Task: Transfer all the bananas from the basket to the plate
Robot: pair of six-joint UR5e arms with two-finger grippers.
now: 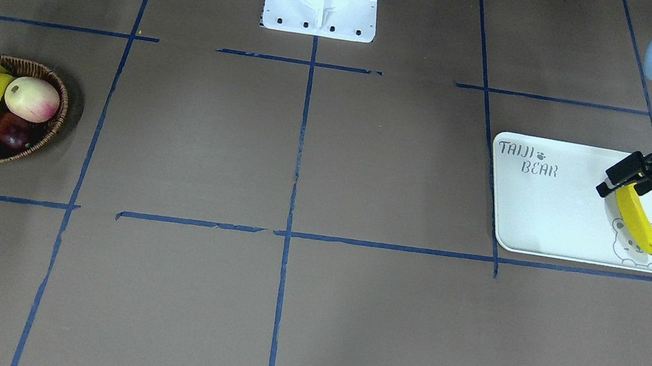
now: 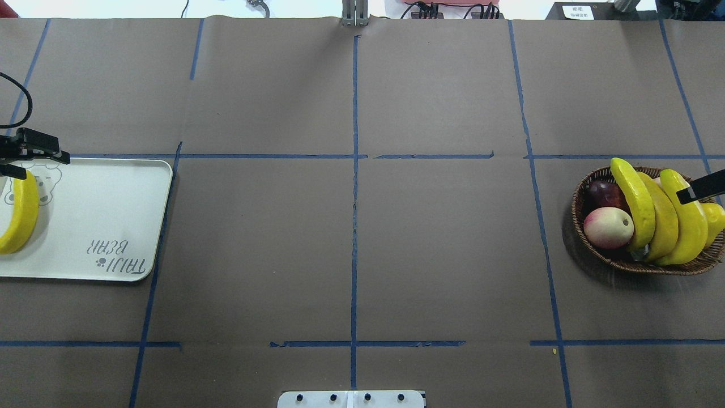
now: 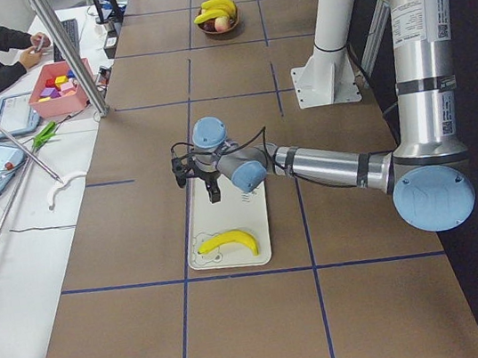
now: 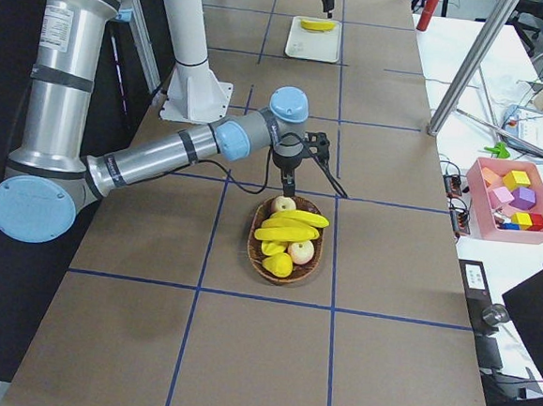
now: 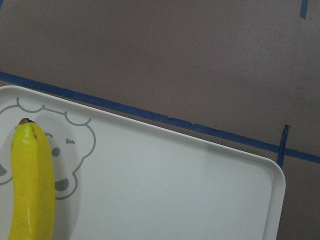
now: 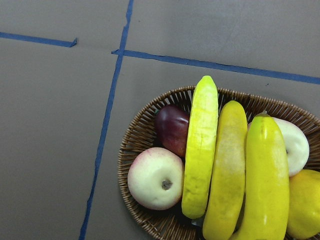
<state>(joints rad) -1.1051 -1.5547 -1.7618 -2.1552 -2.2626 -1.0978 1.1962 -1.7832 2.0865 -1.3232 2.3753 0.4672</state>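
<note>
At the far left, the plate (image 2: 102,226) is a flat off-white rectangle with rounded corners, smooth and slick, printed with grey lettering and a bear face. One banana (image 2: 20,218) lies on it by the bear. The left claw (image 2: 31,163) hangs above the plate, clear of that banana, its fingers apart and nothing between them. The table (image 2: 442,238) in between is matte brown paper crossed by blue tape lines (image 2: 354,226). At the far right, well apart from the plate, sits the basket (image 2: 600,254), a shallow oval of brown wicker with a braided rim. Three more bananas (image 2: 660,209) lie side by side across it, long, curved and glossy, propped on rounder fruit: a pale pink peach (image 2: 608,228), a dark red plum (image 2: 605,194) and a lemon (image 2: 715,218). The right claw (image 2: 701,187) hovers over them, its fingers wide apart. The likely trouble lies here: the bananas touch one another, so pinching one could drag its neighbour or roll the fruit beneath over the low rim. The glossy curved skin could twist out of a two-finger pinch, and the light wicker might shift or lift. On the slick plate, a banana set down carelessly could knock the first one off.
</note>
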